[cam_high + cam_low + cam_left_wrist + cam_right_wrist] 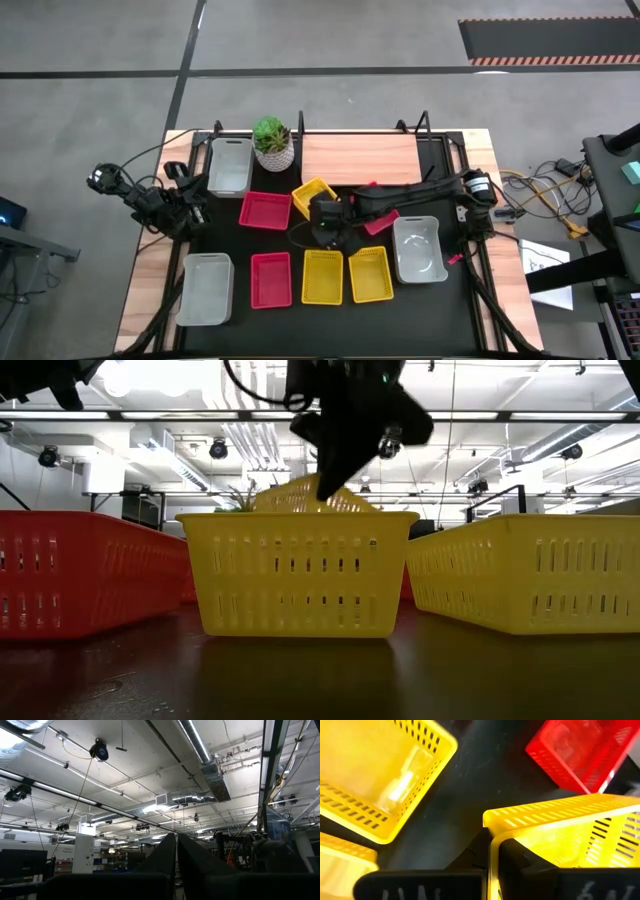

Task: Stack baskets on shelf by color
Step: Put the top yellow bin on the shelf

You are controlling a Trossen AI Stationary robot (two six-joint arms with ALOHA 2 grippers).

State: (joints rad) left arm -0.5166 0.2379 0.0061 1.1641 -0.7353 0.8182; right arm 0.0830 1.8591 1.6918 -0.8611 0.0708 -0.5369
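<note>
My right gripper (322, 212) reaches in from the table's right to mid-table and is shut on a yellow basket (314, 193). In the low view it (335, 475) hangs behind the front yellow basket (298, 570). Along the near side lie a grey basket (207, 288), a red one (270, 278) and two yellow ones (322, 276) (371, 274). Another red basket (265, 210) lies mid-table, and a third (380, 220) shows under my right arm. The wooden shelf board (360, 158) stands at the far edge. My left gripper (176, 857), shut, is parked at the left edge pointing upward. My right gripper pinches the held yellow basket's side wall at the rim (492, 832), near a corner, with one finger (475, 852) outside and the other (520, 857) inside. It comes from above, pointing down. The basket sits tilted in the hold; the front basket hides its underside in the low view.
A potted plant (272, 143) and a grey basket (230, 165) stand at the far left beside the shelf. Another grey basket (417, 248) lies near my right arm. Black posts rise at the shelf's corners. Cables trail off the table's right edge.
</note>
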